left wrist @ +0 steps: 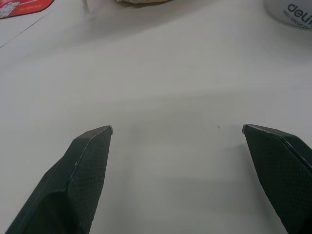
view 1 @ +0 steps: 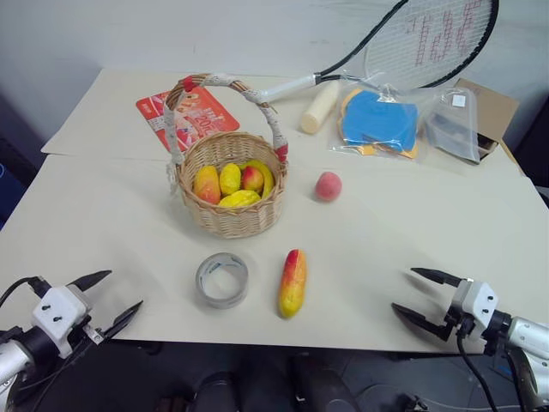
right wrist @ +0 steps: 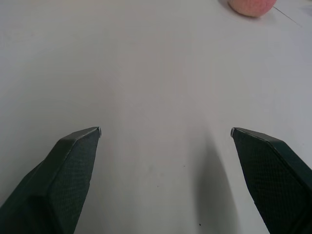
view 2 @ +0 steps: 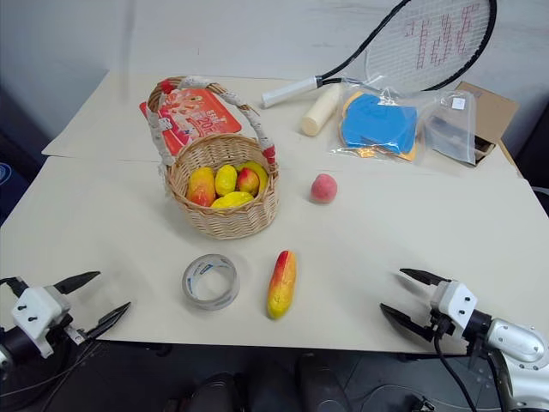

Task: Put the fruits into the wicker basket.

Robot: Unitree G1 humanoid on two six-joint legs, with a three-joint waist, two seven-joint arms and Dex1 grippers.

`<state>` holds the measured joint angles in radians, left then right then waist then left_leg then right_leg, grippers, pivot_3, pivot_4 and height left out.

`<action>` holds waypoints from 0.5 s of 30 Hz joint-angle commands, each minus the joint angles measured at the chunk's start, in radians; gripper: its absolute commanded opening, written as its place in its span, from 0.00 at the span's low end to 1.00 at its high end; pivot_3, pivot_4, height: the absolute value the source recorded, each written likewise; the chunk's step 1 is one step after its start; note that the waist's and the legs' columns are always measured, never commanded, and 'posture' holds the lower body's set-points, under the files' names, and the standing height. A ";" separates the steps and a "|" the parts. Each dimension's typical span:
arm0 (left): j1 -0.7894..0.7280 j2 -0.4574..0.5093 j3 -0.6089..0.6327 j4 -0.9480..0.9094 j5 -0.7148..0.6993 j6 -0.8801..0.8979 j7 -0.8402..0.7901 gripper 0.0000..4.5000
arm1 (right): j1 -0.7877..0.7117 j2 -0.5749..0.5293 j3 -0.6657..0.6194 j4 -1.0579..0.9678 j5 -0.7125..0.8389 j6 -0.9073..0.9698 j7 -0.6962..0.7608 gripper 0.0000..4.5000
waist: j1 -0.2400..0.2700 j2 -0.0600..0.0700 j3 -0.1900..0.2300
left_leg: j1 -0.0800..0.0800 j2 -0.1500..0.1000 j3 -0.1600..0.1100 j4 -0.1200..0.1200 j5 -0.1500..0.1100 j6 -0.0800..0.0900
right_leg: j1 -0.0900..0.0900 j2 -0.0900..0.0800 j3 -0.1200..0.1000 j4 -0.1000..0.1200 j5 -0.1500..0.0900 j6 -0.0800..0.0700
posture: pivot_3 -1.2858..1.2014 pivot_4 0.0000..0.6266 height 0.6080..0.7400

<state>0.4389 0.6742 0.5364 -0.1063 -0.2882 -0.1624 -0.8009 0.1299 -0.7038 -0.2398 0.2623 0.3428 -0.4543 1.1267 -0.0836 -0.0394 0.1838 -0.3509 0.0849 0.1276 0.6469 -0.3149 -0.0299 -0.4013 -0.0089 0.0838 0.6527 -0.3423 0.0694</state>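
Both hands spread and empty at the worktop's near edge

The long fruit [view 1: 292, 282] lies between left hand [view 1: 105, 296] and right hand [view 1: 419, 293], long axis pointing away, slightly nearer the right; the peach [view 1: 328, 186] sits beyond, beside the basket [view 1: 230, 215]. The right wrist view catches the peach; the left's shows the tape roll [left wrist: 291, 12].

A cream-topped table [view 1: 103, 223] stands against a pale wall [view 1: 171, 34], with dark floor [view 1: 13, 129] beside it.
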 commanded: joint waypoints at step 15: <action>0.067 0.192 0.064 -0.296 -0.341 0.405 -0.232 1.00 | -0.055 0.098 0.052 -0.234 0.265 0.182 0.095 0.98 | -0.002 0.005 0.004 | 0.009 0.003 0.000 0.000 -0.003 -0.002 | 0.009 0.001 -0.001 0.000 -0.001 -0.002 | 0.52 0.24 1.00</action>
<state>0.4988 0.8331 0.5747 -0.3233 -0.5688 0.1883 -0.9917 0.0775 -0.5983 -0.1646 0.1415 0.5316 -0.3249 1.2362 -0.0851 -0.0342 0.1874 -0.3425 0.0874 0.1278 0.6469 -0.3178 -0.0321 -0.3928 -0.0082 0.0825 0.6534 -0.3436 0.0672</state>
